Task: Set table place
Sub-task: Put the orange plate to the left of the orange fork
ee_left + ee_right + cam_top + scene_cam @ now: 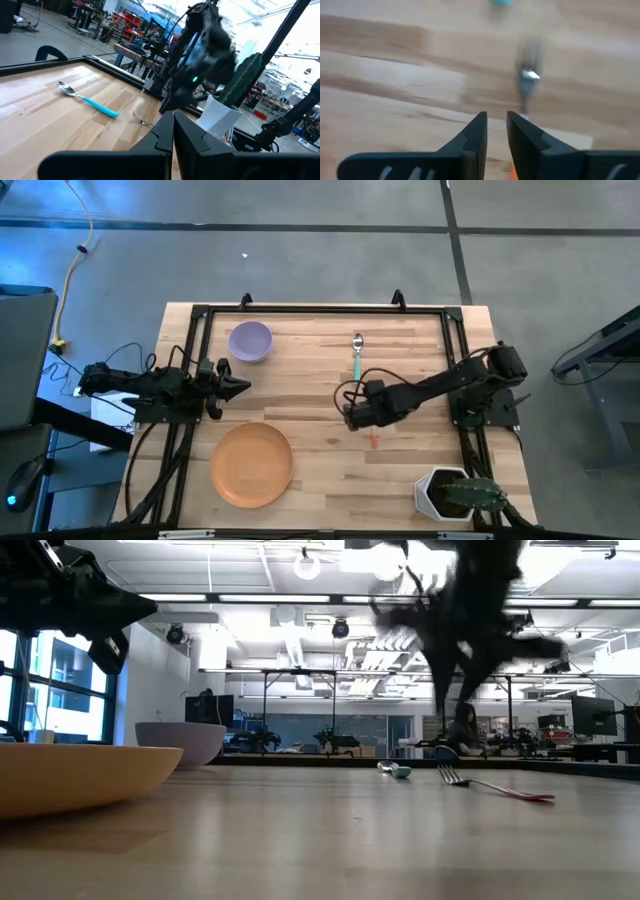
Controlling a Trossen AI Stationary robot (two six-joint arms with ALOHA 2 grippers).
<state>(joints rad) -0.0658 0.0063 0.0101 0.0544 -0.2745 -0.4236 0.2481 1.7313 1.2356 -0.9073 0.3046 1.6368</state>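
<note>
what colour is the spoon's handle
Teal, on the metal spoon; the left wrist view shows it best.

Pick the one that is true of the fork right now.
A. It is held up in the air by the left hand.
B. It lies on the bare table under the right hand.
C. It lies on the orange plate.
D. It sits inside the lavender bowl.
B: the fork lies flat on the table, with the right hand above it, apart from the plate and bowl.
</note>
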